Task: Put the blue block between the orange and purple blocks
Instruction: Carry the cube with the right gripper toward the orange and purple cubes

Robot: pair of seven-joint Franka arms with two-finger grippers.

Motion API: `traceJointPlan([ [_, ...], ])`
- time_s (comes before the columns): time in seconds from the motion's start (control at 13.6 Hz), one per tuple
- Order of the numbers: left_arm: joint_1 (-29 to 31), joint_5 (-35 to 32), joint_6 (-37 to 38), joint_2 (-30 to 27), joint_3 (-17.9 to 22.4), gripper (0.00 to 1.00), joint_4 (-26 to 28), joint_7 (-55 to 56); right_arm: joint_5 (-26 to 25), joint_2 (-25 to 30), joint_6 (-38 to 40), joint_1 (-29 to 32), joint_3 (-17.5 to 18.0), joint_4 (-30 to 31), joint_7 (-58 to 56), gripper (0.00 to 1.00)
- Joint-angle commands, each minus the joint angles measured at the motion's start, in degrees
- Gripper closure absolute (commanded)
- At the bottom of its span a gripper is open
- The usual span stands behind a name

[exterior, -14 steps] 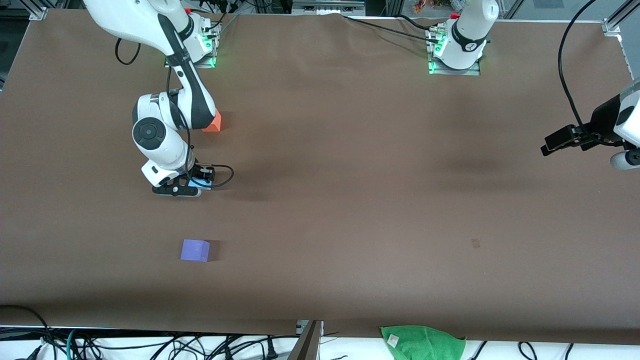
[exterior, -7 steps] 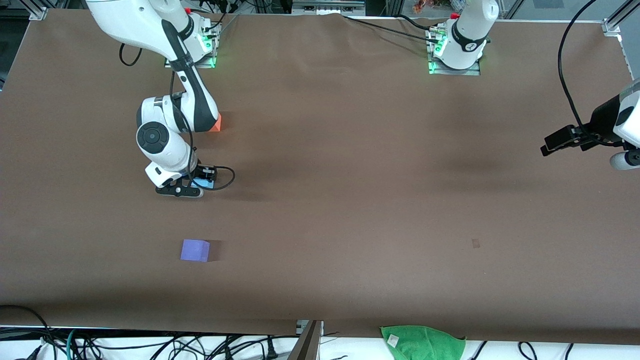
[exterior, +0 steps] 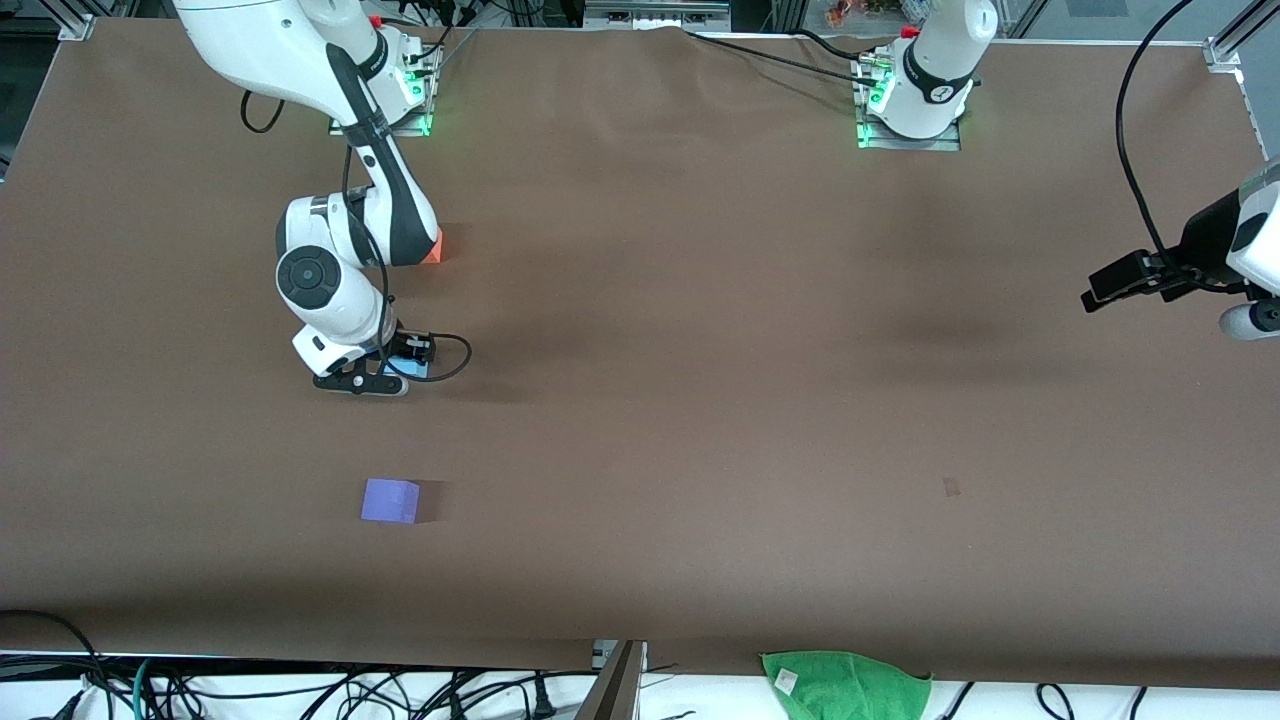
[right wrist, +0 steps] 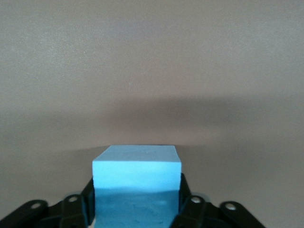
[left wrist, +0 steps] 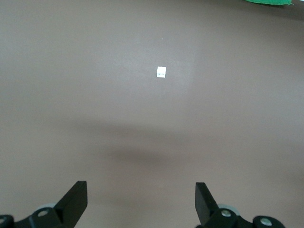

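Note:
My right gripper point(exterior: 372, 380) is shut on the blue block point(exterior: 411, 369) and holds it low over the table, between the orange block point(exterior: 433, 250) and the purple block point(exterior: 390, 500). In the right wrist view the sky-blue cube point(right wrist: 137, 166) sits clamped in the right gripper point(right wrist: 137, 192), one finger on each side. The right arm hides most of the orange block. The purple block lies nearer the front camera. My left gripper point(exterior: 1258, 316) waits open and empty over the left arm's end of the table; its fingers stand wide apart in the left wrist view point(left wrist: 141, 192).
A green cloth point(exterior: 845, 685) lies at the table's near edge; its edge also shows in the left wrist view point(left wrist: 268, 2). A small tag point(exterior: 951, 487) lies on the brown table cover point(exterior: 700, 350), also in the left wrist view point(left wrist: 161, 72). Cables hang below the near edge.
My right gripper with the blue block has shifted slightly toward the left arm's end, and its arm now covers more of the orange block. The left arm has not moved.

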State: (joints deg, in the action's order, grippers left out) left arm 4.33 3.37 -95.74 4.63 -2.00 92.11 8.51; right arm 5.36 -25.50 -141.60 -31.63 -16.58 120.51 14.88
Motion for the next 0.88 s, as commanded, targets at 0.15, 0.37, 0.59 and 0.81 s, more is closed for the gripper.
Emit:
traceJointPlan([
  [0.15,-0.1,-1.5,0.0,-0.1,-0.3,0.00,-0.1,0.5,1.6,0.7,2.5,0.3,0.1,-3.5,-5.4,0.00],
  [0.37,-0.1,-1.5,0.0,-0.1,-0.3,0.00,-0.1,0.5,1.4,0.8,15.1,0.4,-1.1,-12.5,-6.6,0.00],
  [0.59,-0.1,-1.5,0.0,-0.1,-0.3,0.00,-0.1,0.5,0.7,0.9,26.8,0.3,-2.4,-21.3,-9.2,0.00],
  [0.81,-0.1,-1.5,0.0,-0.1,-0.3,0.00,-0.1,0.5,0.5,0.8,38.7,0.4,-5.0,-31.1,-13.9,0.00],
])
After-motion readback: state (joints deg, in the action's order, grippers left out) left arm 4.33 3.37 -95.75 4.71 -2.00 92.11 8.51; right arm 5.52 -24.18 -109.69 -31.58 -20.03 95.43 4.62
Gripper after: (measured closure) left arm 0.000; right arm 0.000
